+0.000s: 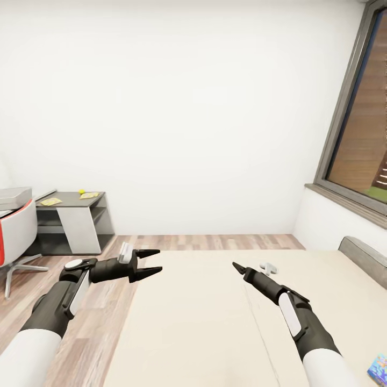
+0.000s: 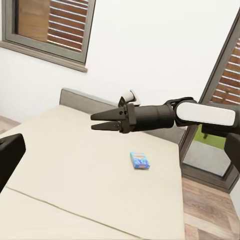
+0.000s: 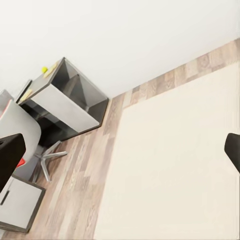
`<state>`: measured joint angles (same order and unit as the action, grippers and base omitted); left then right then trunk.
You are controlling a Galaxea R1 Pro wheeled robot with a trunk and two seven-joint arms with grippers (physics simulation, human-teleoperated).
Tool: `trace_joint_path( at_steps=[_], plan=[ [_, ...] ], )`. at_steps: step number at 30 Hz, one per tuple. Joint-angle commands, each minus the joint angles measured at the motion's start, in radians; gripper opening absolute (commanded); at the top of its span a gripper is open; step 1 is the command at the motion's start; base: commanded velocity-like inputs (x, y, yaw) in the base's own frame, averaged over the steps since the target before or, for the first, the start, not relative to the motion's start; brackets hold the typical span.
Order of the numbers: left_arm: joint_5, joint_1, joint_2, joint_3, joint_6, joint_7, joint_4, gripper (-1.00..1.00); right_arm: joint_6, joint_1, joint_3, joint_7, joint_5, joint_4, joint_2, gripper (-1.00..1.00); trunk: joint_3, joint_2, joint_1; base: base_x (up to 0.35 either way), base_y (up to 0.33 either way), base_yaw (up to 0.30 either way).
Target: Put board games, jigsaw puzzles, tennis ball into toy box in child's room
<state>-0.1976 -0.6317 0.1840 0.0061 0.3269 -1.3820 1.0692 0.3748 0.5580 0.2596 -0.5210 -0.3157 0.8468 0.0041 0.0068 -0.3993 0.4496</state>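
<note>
A small blue-covered board game (image 1: 379, 368) (image 2: 140, 160) lies flat on the cream bed (image 1: 204, 322), near its right edge. My right gripper (image 1: 236, 266) (image 2: 92, 122) hovers open over the middle of the bed, well short of the game. Over the bed's left edge my left gripper (image 1: 153, 261) is open and empty. Far off at the left wall stands the grey table (image 1: 75, 200) (image 3: 75, 95), carrying the tennis ball (image 1: 81, 191) (image 3: 44, 69) and two yellow jigsaw puzzles (image 1: 51, 201) (image 1: 89, 195). The light grey toy box (image 1: 13, 196) shows at the left edge.
A white and red swivel chair (image 1: 16, 236) (image 3: 20, 130) stands in front of the table on the wood-plank floor (image 1: 102, 333). A grey headboard (image 1: 365, 255) (image 2: 85, 102) and a large window (image 1: 360, 134) lie to the right. A white wall (image 1: 188, 107) is ahead.
</note>
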Motion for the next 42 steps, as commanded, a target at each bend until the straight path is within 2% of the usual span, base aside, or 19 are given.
trace_joint_path(
  at_steps=[1,42],
  plan=[
    [-0.002,0.000,0.000,0.000,0.011,-0.003,0.000,1.00,0.009,0.000,0.003,-0.002,-0.009,0.000,0.000,1.00,0.000,-0.001,0.000,0.000,-0.242,0.000],
    [-0.002,0.000,0.000,0.000,0.011,-0.003,0.001,1.00,0.008,0.000,0.003,-0.002,-0.008,-0.008,0.003,1.00,0.000,-0.001,0.000,0.000,-0.242,0.000]
  ],
)
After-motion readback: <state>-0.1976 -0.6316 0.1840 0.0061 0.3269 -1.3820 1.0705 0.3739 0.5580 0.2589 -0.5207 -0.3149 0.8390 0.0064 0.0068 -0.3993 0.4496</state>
